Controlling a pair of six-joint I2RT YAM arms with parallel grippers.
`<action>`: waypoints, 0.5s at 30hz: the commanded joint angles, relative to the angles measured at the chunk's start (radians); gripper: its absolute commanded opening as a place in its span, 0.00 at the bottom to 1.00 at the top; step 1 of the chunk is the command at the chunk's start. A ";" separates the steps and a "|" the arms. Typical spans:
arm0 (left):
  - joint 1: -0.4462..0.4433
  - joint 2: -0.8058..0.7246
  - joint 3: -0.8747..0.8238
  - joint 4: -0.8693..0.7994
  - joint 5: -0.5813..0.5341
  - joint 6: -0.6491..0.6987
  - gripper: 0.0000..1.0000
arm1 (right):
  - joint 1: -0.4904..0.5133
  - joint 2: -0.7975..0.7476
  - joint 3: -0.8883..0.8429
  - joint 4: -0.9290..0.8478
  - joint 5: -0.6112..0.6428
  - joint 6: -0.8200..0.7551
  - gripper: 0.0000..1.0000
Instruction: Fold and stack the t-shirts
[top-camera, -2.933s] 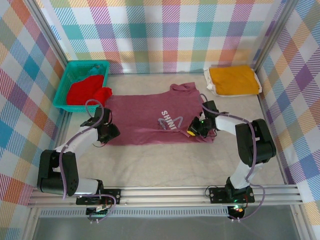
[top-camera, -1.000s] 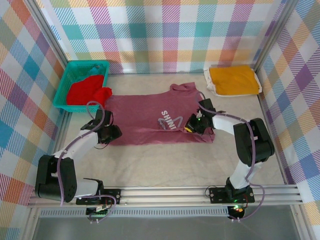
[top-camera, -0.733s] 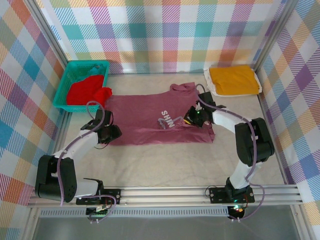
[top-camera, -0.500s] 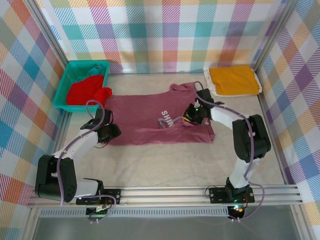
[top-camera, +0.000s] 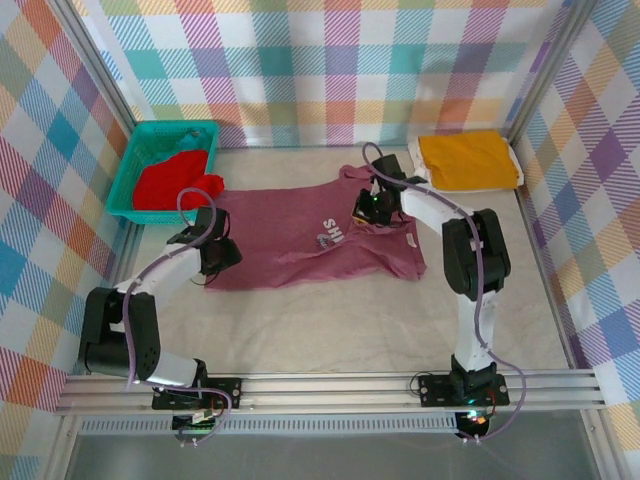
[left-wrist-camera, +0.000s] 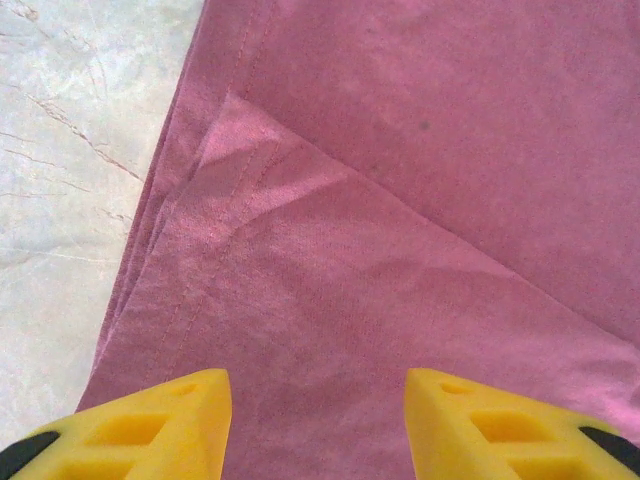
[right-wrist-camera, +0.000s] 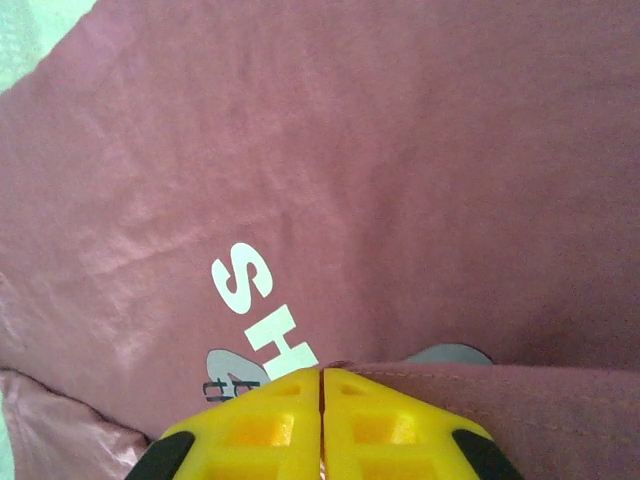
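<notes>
My right gripper (top-camera: 366, 208) has dragged the maroon t-shirt (top-camera: 290, 240) edge toward upper centre, clamped on it; left gripper (left-wrist-camera: 318, 385) hangs half-spread. Limp cotton: pinch hems.

Cloth matt/soft on maroon tee (left-wrist-camera: 420, 180); teal basket (top-camera: 170, 127) smooth plastic.

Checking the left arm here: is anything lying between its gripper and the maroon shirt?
Nothing visible is in the way. The left gripper is open directly over the maroon shirt, near its doubled-over edge, with only bare cloth below it. The right gripper is shut on a fold of the same shirt at its other end.
</notes>
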 joint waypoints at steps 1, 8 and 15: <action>-0.006 0.007 0.029 -0.005 -0.031 0.022 0.50 | 0.017 0.002 0.054 -0.063 -0.002 -0.038 0.11; 0.024 0.023 0.026 0.007 -0.036 0.018 0.51 | 0.014 -0.111 0.033 -0.113 0.024 -0.074 0.32; 0.037 0.077 0.037 0.047 0.022 0.036 0.51 | -0.045 -0.336 -0.275 -0.002 -0.008 -0.017 0.33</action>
